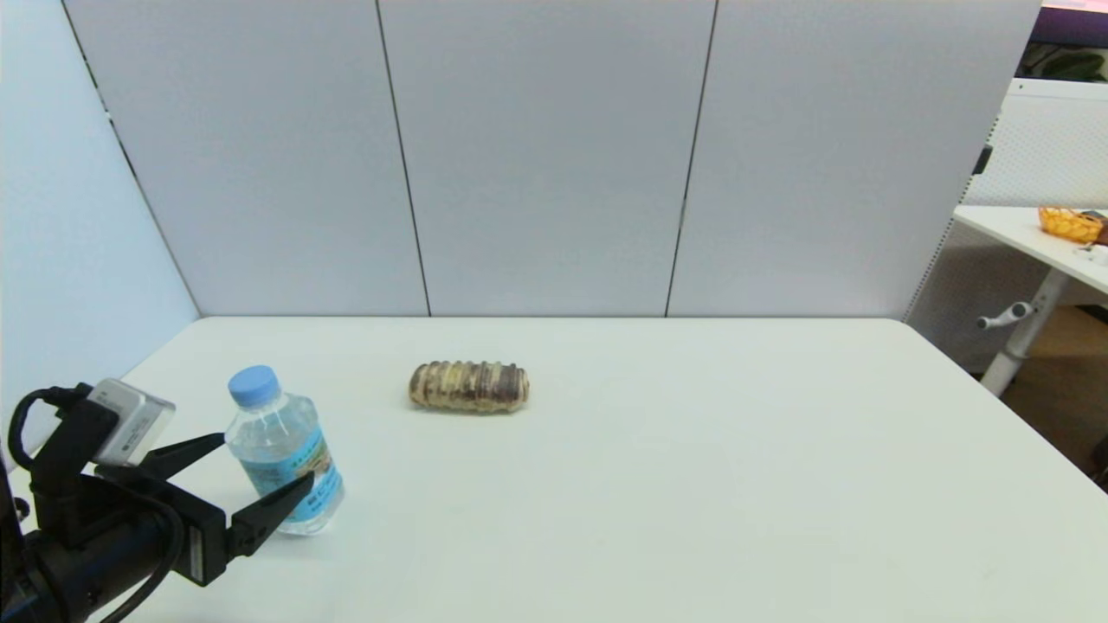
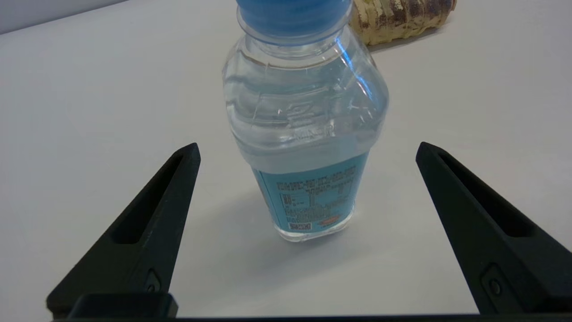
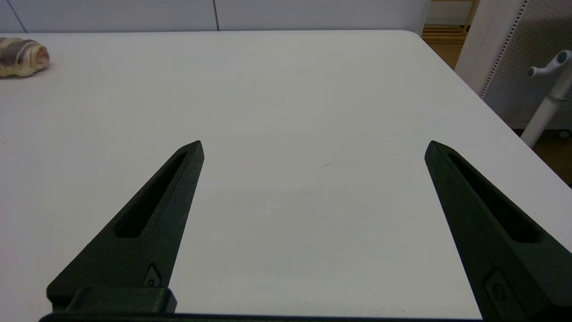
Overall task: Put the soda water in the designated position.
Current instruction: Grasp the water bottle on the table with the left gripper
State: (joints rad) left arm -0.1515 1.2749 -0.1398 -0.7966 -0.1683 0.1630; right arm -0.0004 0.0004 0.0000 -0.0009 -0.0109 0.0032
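Note:
The soda water bottle (image 1: pixel 284 459), clear with a light blue cap and blue label, stands upright at the table's near left. My left gripper (image 1: pixel 264 467) is open just beside it on its left, its fingers pointing toward the bottle without touching. From the left wrist camera, the bottle (image 2: pixel 308 134) rises just beyond the spread fingertips (image 2: pixel 190 154). My right gripper (image 3: pixel 313 147) is open over bare white tabletop, out of the head view. The designated position carries no mark.
A brown-and-tan ridged cylinder (image 1: pixel 468 386) lies on its side at the table's middle back, also seen behind the bottle (image 2: pixel 402 18). Grey panels wall the back and left. The table's right edge (image 1: pixel 1021 424) drops toward another desk.

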